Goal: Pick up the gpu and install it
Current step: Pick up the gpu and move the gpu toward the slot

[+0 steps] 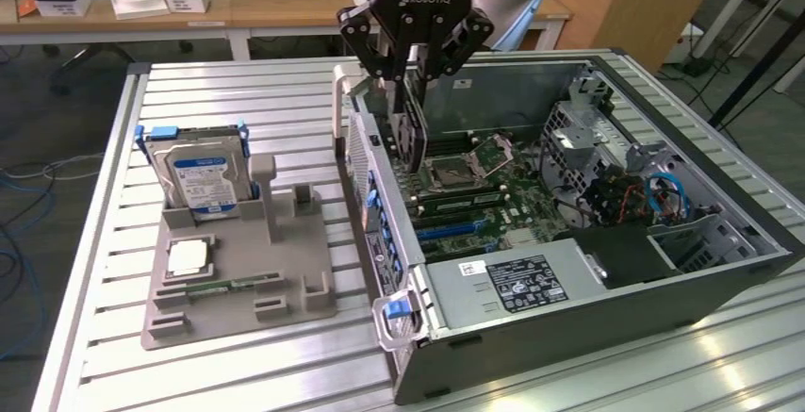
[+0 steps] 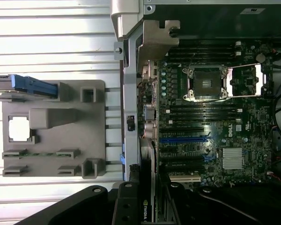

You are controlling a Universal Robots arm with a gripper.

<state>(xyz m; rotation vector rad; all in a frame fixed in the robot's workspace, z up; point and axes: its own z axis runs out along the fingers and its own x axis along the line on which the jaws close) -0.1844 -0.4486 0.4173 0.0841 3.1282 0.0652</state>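
- Claw is clenched on the gpu, gripping its top edge from both sides, with the card hanging straight down beneath it.
- The gpu is airborne and already inside the open top of the case. Its lower end is above the motherboard and, by the look of it, touching nothing.
- The long axis reads as close to upright in the exterior view. The wrist view catches the card edge-on as a thin dark strip, so I can't say for sure how its face lines up with the slots.
- Here's the relation that matters: the card hangs just beside the rear wall, level with the expansion slots. The blue slot sits among them, so slot and card are near each other but, I'd judge, not lined up yet.
- The tight side is the rear wall, which runs right alongside the card on the exterior view's left. That's the edge I'd expect to catch the bracket.
- On the exterior view's right there's open board before the drive cage and its cables, well apart from the card.
- The power supply closes off the slot area at the near end, so room along the wall is limited that way.
- Out on the worktop, the grey fixture and the hard drive stand well clear of the case.
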